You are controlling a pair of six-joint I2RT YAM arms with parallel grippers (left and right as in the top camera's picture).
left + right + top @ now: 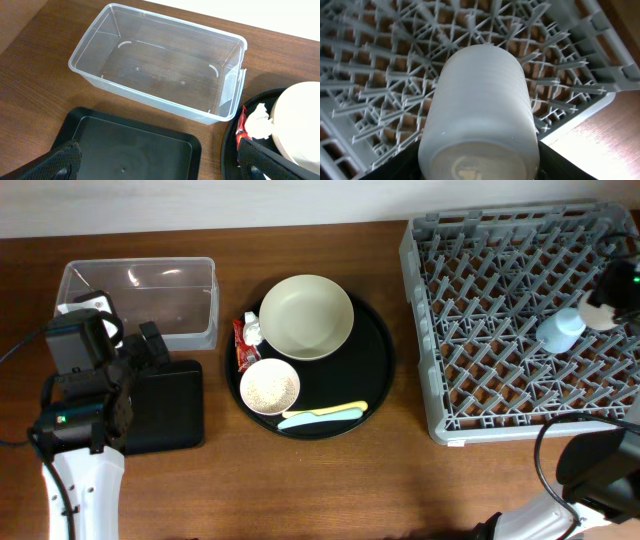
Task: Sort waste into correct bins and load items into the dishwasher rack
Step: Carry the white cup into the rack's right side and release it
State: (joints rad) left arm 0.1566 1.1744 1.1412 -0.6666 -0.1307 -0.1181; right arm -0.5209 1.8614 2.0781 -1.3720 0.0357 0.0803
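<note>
My right gripper (pixel 590 318) is shut on the white cup (pixel 560 330), holding it base toward the wrist camera (pixel 480 115) over the grey dishwasher rack (pixel 500 240), near its right side. My left gripper (pixel 160 167) is open and empty above the shallow black rectangular tray (pixel 135 150), with the clear tub (pixel 155 65) just beyond it. On the round black tray, the red wrapper (pixel 241 342) and white tissue (pixel 252 330) lie left of the cream bowl (pixel 305 315). The small pink bowl (pixel 270 387) holds rice. Yellow (pixel 325 411) and pale blue (pixel 308 421) utensils lie beside it. One white cup shows.
The round black tray (pixel 380 360) sits between the two bins and the rack. The rack's pegs (pixel 380 75) stand up beneath the cup. The rack's corner rim and bare wooden table (pixel 600 135) show at the right of the right wrist view.
</note>
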